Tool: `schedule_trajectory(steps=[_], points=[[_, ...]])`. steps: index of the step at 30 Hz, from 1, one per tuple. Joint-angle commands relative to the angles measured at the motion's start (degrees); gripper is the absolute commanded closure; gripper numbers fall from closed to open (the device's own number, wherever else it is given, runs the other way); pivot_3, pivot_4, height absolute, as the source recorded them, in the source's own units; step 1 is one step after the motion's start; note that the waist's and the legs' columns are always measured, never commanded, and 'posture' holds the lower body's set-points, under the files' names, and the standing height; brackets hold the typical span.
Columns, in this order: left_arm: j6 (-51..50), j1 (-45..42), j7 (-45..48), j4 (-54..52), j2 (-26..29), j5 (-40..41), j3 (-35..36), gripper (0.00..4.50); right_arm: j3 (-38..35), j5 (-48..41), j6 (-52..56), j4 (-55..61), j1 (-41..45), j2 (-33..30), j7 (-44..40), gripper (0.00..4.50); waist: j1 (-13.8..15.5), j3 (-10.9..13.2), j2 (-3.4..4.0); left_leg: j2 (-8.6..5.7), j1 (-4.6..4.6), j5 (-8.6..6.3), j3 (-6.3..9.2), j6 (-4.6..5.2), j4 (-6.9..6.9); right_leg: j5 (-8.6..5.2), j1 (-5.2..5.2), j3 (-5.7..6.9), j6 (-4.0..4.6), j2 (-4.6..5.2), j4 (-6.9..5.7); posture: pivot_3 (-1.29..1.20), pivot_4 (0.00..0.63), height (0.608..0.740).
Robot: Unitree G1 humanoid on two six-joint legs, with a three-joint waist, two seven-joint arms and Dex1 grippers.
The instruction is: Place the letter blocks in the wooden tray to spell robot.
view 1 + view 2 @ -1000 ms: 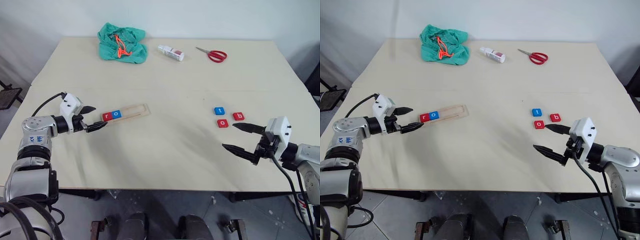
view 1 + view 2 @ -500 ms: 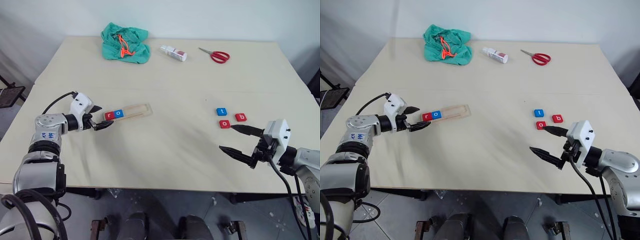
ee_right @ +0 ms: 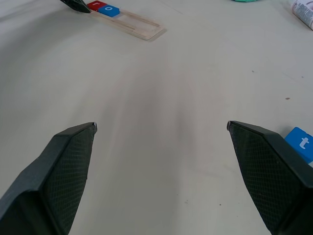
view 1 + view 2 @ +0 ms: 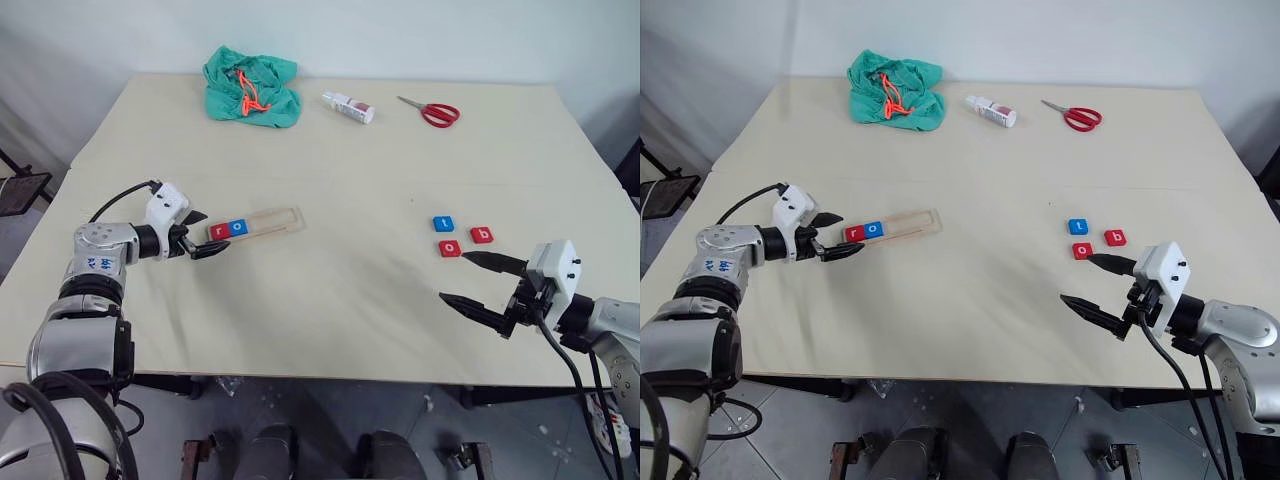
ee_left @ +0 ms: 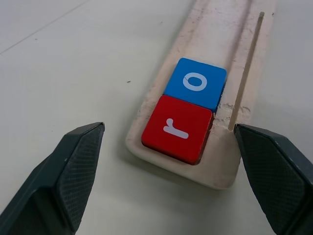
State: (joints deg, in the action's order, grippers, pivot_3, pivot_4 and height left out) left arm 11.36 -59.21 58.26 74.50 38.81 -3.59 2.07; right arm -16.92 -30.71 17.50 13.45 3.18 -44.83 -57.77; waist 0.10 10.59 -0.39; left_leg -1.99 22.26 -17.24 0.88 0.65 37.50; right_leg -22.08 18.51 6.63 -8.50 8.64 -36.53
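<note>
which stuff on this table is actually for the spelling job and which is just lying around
For the job:
- wooden tray
- red r block and blue o block, both in the tray
- blue t block, red o block, red b block, loose on the table

Lying about:
- green cloth
- small bottle
- red scissors

1. Even, bright, diffuse light across the pale bench (image 4: 340, 150); no glare.
2. Shadows are soft and faint.
3. Head views are sharp throughout.
4. Wrist views blur slightly at the nearest fingertips (image 3: 68, 166).
</note>
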Motion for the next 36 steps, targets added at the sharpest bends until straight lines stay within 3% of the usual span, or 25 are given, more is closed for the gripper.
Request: schedule_trajectory(steps=[1, 21, 27, 33, 36], points=[[-1.42, 1.03, 1.98, 1.00, 0.25, -2.63, -2.09, 0.00, -2.46, -0.69, -0.37, 2.40, -0.17, -1.02, 0.50, 0.03, 0.00, 0.00, 0.00, 0.00, 0.00, 0.00, 0.00, 0.00, 0.00, 0.00, 0.00, 0.00, 0.00, 0.00, 0.00, 0.00, 0.150, 0.740], [-1.30, 0.46, 7.44, 0.43, -1.08, -2.88, -2.76, 0.00, -1.22, -0.35, -0.48, 2.23, 1.05, -0.54, 1.96, 0.03, 0.04, -0.01, -0.02, 0.00, -0.02, 0.00, 0.03, 0.00, 0.03, 0.00, -0.01, -0.01, 0.00, 0.01, -0.05, 0.00, 0.150, 0.740], [0.01, 0.17, 0.76, 0.81, -1.50, -3.62, -2.63, 0.00, -0.72, -0.06, -0.67, 1.90, 1.80, -0.17, 2.19, 0.03, 0.41, -0.01, -0.02, -0.02, -0.02, 0.00, 0.06, 0.00, 0.09, 0.00, -0.02, -0.01, 0.00, 0.02, -0.13, 0.00, 0.150, 0.740], [0.94, 0.35, 1.47, 0.94, -1.83, -3.87, -3.10, 0.00, -0.85, -0.01, -0.81, 1.78, 1.89, -0.30, 2.20, 0.03, 1.12, -0.01, -0.02, 0.02, -0.01, 0.00, 0.06, 0.00, 0.35, 0.00, -0.03, -0.07, 0.00, 0.02, -0.25, 0.00, 0.150, 0.740], [-0.23, 0.34, 2.49, 1.09, -2.01, -3.28, -2.54, 0.56, -0.91, 0.02, -0.71, 1.79, 2.02, -0.31, 2.31, 0.00, 1.13, -0.01, -0.02, 0.02, -0.02, 0.00, 0.06, 0.00, 0.36, 0.00, -0.02, -0.11, 0.00, 0.01, -0.25, 0.00, 0.150, 0.740]])
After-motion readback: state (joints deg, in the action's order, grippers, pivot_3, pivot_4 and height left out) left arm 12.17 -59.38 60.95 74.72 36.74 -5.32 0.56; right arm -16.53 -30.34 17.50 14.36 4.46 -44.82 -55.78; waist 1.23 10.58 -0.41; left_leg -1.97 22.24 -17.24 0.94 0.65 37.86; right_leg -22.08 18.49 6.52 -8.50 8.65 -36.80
